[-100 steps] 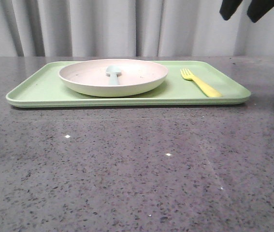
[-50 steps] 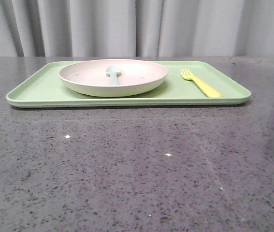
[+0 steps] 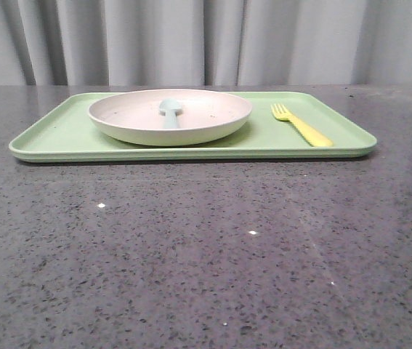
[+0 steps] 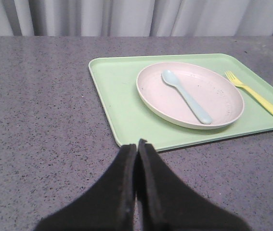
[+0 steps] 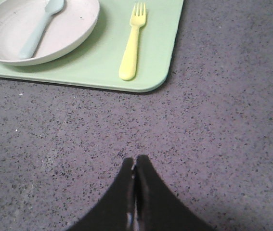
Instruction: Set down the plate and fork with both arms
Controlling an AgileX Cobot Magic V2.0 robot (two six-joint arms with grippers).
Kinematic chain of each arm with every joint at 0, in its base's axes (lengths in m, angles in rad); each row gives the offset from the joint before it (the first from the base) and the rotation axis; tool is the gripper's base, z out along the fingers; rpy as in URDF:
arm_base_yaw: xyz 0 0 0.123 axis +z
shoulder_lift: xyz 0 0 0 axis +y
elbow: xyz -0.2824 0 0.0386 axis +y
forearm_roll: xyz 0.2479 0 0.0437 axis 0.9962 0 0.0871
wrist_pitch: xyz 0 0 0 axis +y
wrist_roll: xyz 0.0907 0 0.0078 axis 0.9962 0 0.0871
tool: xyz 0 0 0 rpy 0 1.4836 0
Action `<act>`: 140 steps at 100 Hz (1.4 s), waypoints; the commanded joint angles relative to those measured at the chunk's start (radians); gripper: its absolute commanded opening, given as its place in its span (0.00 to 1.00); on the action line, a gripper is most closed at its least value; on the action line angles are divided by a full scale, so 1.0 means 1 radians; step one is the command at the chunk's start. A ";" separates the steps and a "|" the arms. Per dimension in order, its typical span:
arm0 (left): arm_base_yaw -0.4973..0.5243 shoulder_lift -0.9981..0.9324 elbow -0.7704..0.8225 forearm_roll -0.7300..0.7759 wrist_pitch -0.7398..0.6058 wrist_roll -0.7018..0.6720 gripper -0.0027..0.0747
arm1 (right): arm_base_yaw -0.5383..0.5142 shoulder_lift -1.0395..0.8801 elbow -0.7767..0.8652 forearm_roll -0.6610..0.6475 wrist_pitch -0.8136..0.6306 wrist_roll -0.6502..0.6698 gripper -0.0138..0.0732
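The pale pink-cream plate (image 3: 191, 123) (image 4: 223, 98) (image 5: 73, 29) rests on the left-centre of a light-green tray (image 3: 60, 134) (image 4: 122, 101) (image 5: 97, 67). The yellow fork (image 3: 301, 125) (image 4: 256, 95) (image 5: 132, 43) lies on the tray to the plate's right, tines pointing away from me. My left gripper (image 4: 137, 143) hangs shut and empty above the table, just short of the tray's near edge. Well back from the tray's near right corner, my right gripper (image 5: 135, 160) is also shut and holds nothing. Neither gripper shows in the front view.
A pale blue-grey spoon (image 3: 170, 110) (image 4: 187, 96) (image 5: 40, 26) lies inside the plate. The tray sits toward the back of a dark speckled stone table (image 3: 206, 247), with a grey curtain (image 3: 206, 40) behind it.
The dark right gripper that hung at the upper right of the front view a second ago has left that view. Plate, fork, spoon and tray have not moved.
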 commanded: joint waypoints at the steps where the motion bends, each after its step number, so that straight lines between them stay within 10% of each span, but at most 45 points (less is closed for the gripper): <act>1: 0.002 -0.021 -0.006 -0.013 -0.076 -0.006 0.01 | -0.005 -0.055 -0.002 -0.016 -0.082 -0.009 0.08; 140: 0.002 -0.088 0.035 0.087 -0.091 -0.006 0.01 | -0.005 -0.197 0.038 -0.016 -0.064 -0.009 0.08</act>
